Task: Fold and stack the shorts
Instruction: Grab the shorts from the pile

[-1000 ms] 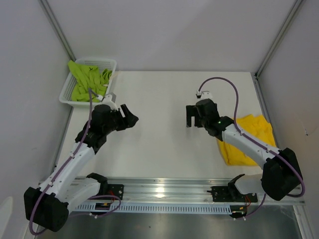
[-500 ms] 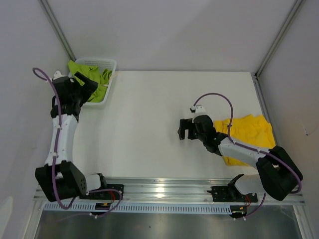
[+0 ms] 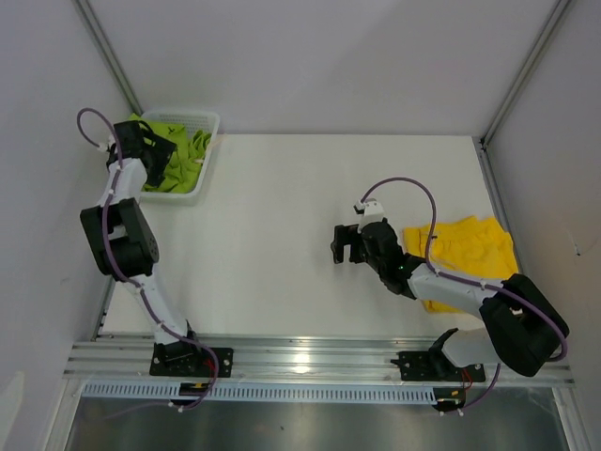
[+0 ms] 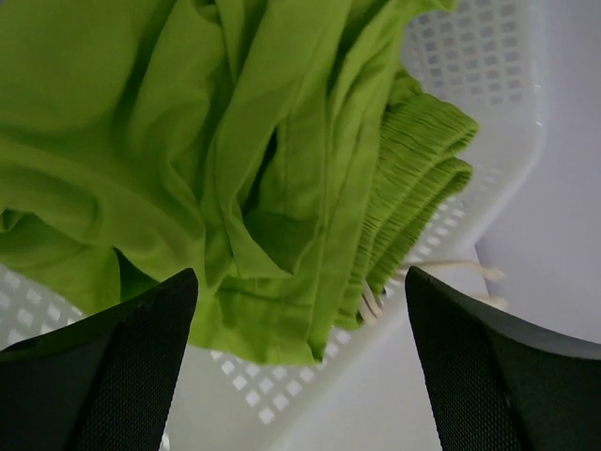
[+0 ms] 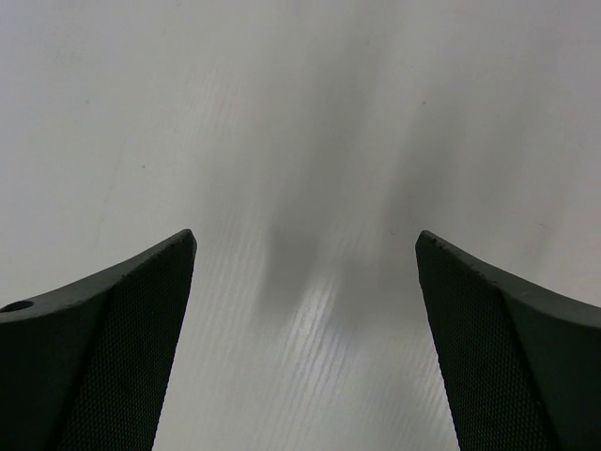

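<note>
Upper left of the overhead view: our left gripper hangs with its fingers spread wide over the lime green shorts, which lie crumpled inside the white mesh basket. Nothing is pinched yet. At the centre of that view our right gripper, equally wide open and holding nothing, hovers above bare counter. The yellow shorts lie flat at the right of the frame, partly under that arm.

We judge the step in hand to be lifting the green pair out of the basket. To do it well, we would come straight down onto a thick ridge of cloth and not a loose flap. The ribbed waistband, right of centre in the left wrist view, looks the firmest hold and would let the legs hang free. The fingers should close on fabric only, stopping short of the mesh floor, or the light basket may rise with the cloth. A pale cord trails at the basket's edge, lower right in the wrist view; we cannot tell what it belongs to, and we would keep clear of it. A slow vertical lift lets the folds slip out without dragging over the rim. From there the open middle of the counter, where the right gripper waits, seems the place to spread the shorts.
</note>
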Robot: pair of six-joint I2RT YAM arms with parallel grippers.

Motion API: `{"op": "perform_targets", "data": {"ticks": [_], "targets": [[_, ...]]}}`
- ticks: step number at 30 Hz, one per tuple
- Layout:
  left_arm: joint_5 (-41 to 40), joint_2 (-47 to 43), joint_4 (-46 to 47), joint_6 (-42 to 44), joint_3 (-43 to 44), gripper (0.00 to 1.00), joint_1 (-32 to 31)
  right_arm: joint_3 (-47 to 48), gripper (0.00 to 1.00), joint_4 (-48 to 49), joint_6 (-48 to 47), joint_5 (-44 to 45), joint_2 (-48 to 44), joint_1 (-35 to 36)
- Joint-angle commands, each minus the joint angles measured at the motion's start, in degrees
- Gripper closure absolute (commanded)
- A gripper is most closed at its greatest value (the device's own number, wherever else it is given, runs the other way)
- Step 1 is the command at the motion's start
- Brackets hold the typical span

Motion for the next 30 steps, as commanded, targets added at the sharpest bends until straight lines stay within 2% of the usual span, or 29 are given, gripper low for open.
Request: {"op": "perform_targets", "data": {"ticks": [1, 6, 9, 10, 12, 13, 14, 15, 20, 24, 25, 26, 27, 29, 30], "targets": [[0.6, 6.0, -3.7, -3.6, 6.8, 0.07, -0.5, 0.9, 0.00, 2.3, -1.4, 3.8, 1.5, 0.2], [-1.5, 10.9, -6.6, -3.3, 13.1, 0.10, -1.9, 2.5, 0.01, 1.4, -1.6, 5.0, 3.1, 0.2], [-3.1, 15.9, -10.4, -1.6, 20.8, 0.14, -3.5, 2.9, 0.01, 1.1, -1.6, 5.3, 3.8, 0.2], [-3.8, 17.6, -11.8, -0.9, 26.8, 0.22, -4.0, 3.0, 0.01, 0.9, -1.6, 5.4, 3.9, 0.2], [-4.8, 21.5, -14.3, 1.2, 30.0, 0.41, -5.7, 3.1, 0.01, 0.9, -1.8, 5.7, 3.9, 0.2], [-4.7, 22.3, -14.9, 1.4, 31.7, 0.74, -6.0, 3.1, 0.01, 0.9, -1.9, 6.0, 3.8, 0.2], [-4.6, 21.9, -14.7, 1.3, 31.6, 0.91, -6.1, 3.0, 0.01, 0.9, -2.0, 6.4, 3.8, 0.2], [-4.8, 20.7, -12.5, 1.1, 31.2, 1.00, -6.1, 3.0, 0.01, 0.6, -2.1, 6.8, 3.8, 0.2], [-8.3, 8.5, -2.8, 2.1, 18.8, 1.00, -6.0, 3.0, 0.01, 0.5, -2.2, 7.1, 3.5, 0.2], [-9.0, 2.9, -7.0, 4.1, 23.4, 1.00, -6.1, 3.1, 0.00, 0.4, -2.1, 6.6, 3.6, 0.2], [-8.7, 2.3, -7.7, 4.2, 23.9, 0.97, -6.1, 3.2, 0.01, 0.3, -2.0, 6.5, 3.6, 0.2], [-8.8, 1.8, -8.2, 4.1, 24.0, 0.89, -6.1, 3.2, 0.01, 0.3, -1.9, 6.4, 3.5, 0.2], [-9.1, 1.4, -8.9, 3.8, 23.6, 0.69, -6.0, 3.2, 0.01, 0.3, -2.0, 6.4, 3.4, 0.2], [-9.2, 1.4, -10.5, 4.0, 23.3, 0.55, -6.0, 3.1, 0.00, 0.2, -2.1, 6.6, 3.3, 0.2], [-8.8, 1.8, -11.9, 4.4, 23.4, 0.41, -6.0, 3.1, 0.01, 0.1, -2.2, 6.7, 3.3, 0.2]]}}
